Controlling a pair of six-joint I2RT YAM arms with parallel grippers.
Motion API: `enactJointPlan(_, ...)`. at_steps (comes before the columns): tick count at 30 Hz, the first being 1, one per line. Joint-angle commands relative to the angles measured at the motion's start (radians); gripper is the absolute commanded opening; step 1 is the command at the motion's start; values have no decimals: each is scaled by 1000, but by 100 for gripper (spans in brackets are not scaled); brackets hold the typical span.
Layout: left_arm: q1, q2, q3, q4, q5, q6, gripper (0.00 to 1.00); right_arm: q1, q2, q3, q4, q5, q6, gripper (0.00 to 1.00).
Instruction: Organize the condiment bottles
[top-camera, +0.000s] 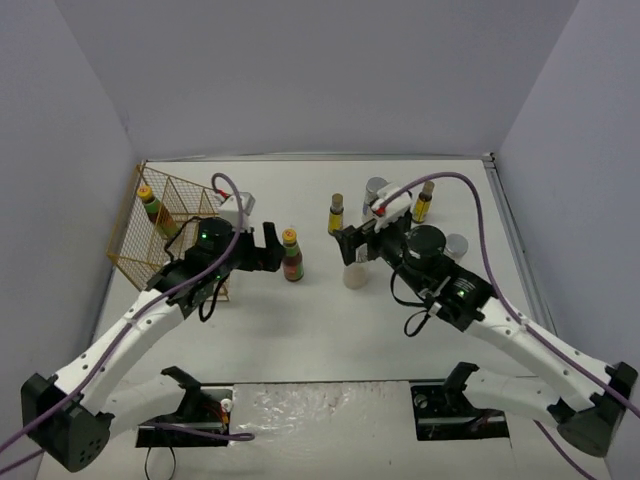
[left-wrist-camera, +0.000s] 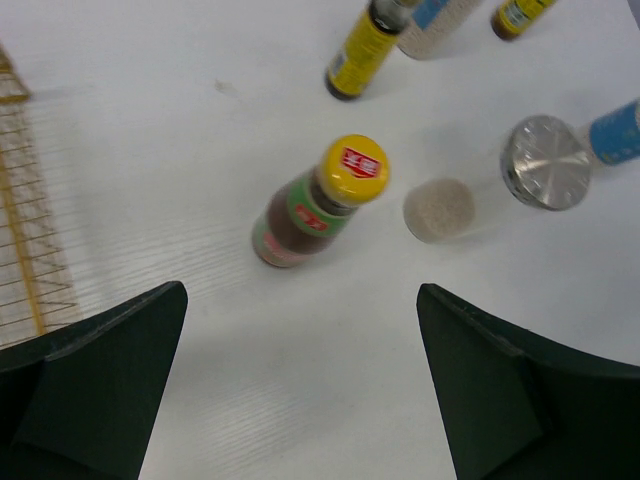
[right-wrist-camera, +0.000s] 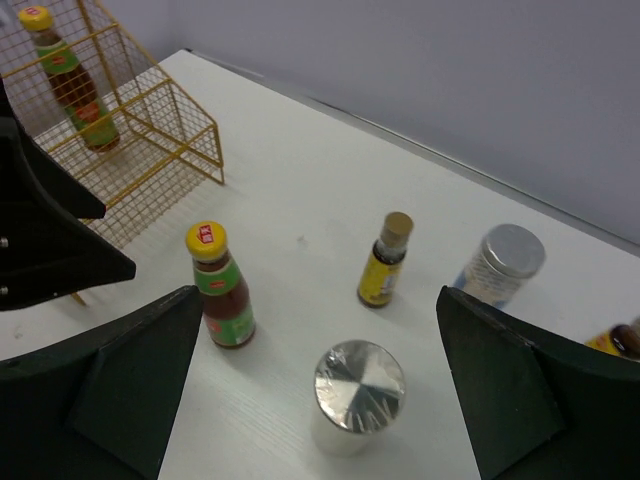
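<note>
Top, left tool: wide open, empty, lined up on yellow-capped sauce bottle upright on worktop.
Top, right tool: wide open, empty, above silver-lidded jar.
Top, gold wire rack: holds racked sauce bottle; probable destination.
Left wrist, yellow-capped sauce bottle: glossy, round, centred ahead of jaws, suits side grasp.
Right wrist, silver-lidded jar: brushed round lid, pale body, free-standing between jaws.

rack: gold wire rack, table's far-left corner | table: white | walls: grey
</note>
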Motion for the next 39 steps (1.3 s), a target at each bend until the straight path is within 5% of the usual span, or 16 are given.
enactJointPlan(1, -131, 112, 95, 138, -237, 30, 97, -2, -158, -60, -54, 155, 43, 100)
enactJointPlan(14, -222, 322, 119, 238, -446, 19, 87, -4, -268, -110, -92, 183, 29, 100)
enactJointPlan(22, -222, 360, 103, 312, -447, 0, 64, -4, -274, -121, -92, 178, 31, 100)
enactJointPlan(31, -222, 364, 99, 318, -428, -18, 3, -4, -281, -128, -92, 175, 32, 100)
enactJointPlan(39, -219, 214, 228, 57, -518, 6, 0, -2, -300, -125, -95, 175, 31, 100)
